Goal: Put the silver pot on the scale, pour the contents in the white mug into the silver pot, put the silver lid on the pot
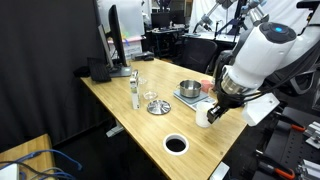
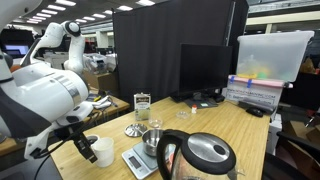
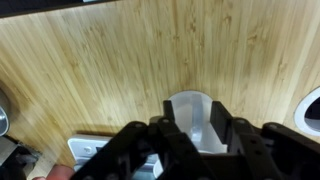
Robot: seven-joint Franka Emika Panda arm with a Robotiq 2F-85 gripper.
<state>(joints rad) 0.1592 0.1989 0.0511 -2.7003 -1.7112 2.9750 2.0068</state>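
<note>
The white mug (image 1: 204, 119) stands near the table's edge, also seen in the other exterior view (image 2: 102, 152). My gripper (image 1: 214, 108) is down at its handle. In the wrist view the mug's handle is between the two black fingers (image 3: 219, 122), which do not yet grip it. The silver pot (image 1: 189, 89) sits on the scale (image 1: 187, 100), just behind the mug, and shows in the other exterior view too (image 2: 151, 143). The silver lid (image 1: 158, 107) lies flat on the table to the scale's side, apart from the pot.
A white-rimmed round hole is at the table's near edge. A bottle (image 1: 135, 92) and a glass (image 1: 150, 97) stand by the lid. A steel-and-black kettle (image 2: 200, 155) is close to the scale. A monitor (image 2: 205, 68) and boxes line the far side.
</note>
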